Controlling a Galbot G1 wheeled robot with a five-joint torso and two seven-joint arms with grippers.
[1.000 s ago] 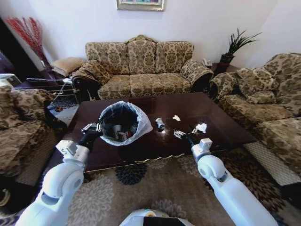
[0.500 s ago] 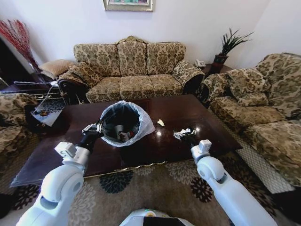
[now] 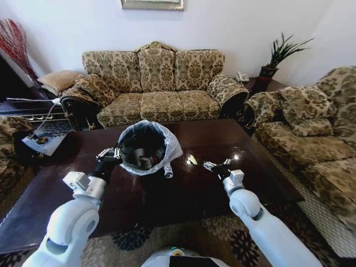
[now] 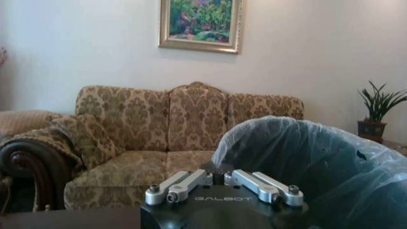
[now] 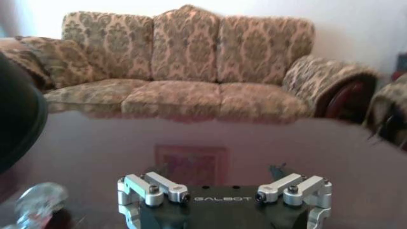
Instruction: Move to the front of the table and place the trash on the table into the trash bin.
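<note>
Robot faces the dark worktop (image 3: 183,194) from its front edge; sofa behind it.

Trash bin (image 3: 146,146) stands on the worktop, left of centre, white bag folded over its rim, some scraps already inside. Left claw (image 3: 109,154) sits at the bin's left rim; in the left wrist view the left claw (image 4: 224,179) has its linkage drawn together right against the bag (image 4: 299,167), so it reads as pinching the bin's liner at the rim.

Right claw (image 3: 217,165) hangs over the worktop right of the bin, empty, linkage spread wide in the right wrist view (image 5: 222,191).

Trash left on the worktop: small clear cup (image 3: 168,172) lying on its side just beside the bin's base, also seen in the right wrist view (image 5: 38,202); small pale scrap (image 3: 192,160) between bin and right claw.

Handling, judged:
- cup: very light, thin, slippery, will roll or crush; grip lightly across the body near the rim.
- scrap: soft, flat, nearly weightless; needs fingertips down on the glossy surface, may slide.
- bin: light, bag thin; a rim pinch can tear or tip it.

Writing: "GALBOT" on both claw bodies. No labels readable on the trash.
</note>
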